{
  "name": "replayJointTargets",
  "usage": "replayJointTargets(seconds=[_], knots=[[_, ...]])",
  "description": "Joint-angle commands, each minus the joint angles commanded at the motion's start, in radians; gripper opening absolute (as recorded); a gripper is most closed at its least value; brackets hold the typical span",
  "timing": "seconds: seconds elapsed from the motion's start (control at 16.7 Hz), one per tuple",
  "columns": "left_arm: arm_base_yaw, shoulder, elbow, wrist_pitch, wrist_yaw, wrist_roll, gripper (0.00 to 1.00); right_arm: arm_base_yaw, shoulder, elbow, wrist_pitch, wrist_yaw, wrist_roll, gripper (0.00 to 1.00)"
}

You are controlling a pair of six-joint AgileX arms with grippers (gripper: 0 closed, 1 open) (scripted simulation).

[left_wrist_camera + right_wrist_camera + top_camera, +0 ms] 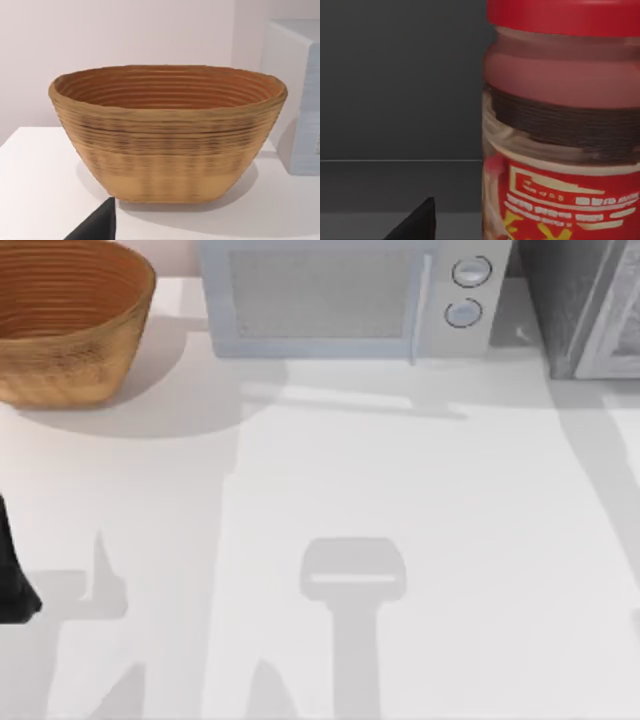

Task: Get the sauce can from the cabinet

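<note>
The sauce can (565, 130) stands very close in the right wrist view, with a red lid, a dark band and a red printed label. Dark grey walls and a floor of the cabinet (395, 80) surround it. A dark part of my right gripper (415, 226) shows beside the can, apart from it. In the top view the cabinet (590, 310) is at the far right corner, with a speckled dark side and a pale framed front. My left arm (12, 580) is parked at the table's left edge.
A woven brown basket (60, 325) sits at the far left and shows as the basket (170, 135) in the left wrist view. A pale grey microwave (350, 300) with two knobs stands at the back middle. The white table (420, 500) stretches in front.
</note>
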Motion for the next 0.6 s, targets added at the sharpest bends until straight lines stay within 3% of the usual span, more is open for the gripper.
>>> replayJointTargets(seconds=[0.3,0.6], knots=[[0.000,0.000,0.000,0.000,0.000,0.000,1.00,0.002,0.013,0.011,-0.001,0.001,0.000,1.00],[0.000,0.000,0.000,0.000,0.000,0.000,1.00,-0.015,0.156,0.157,-0.001,-0.013,0.000,1.00]])
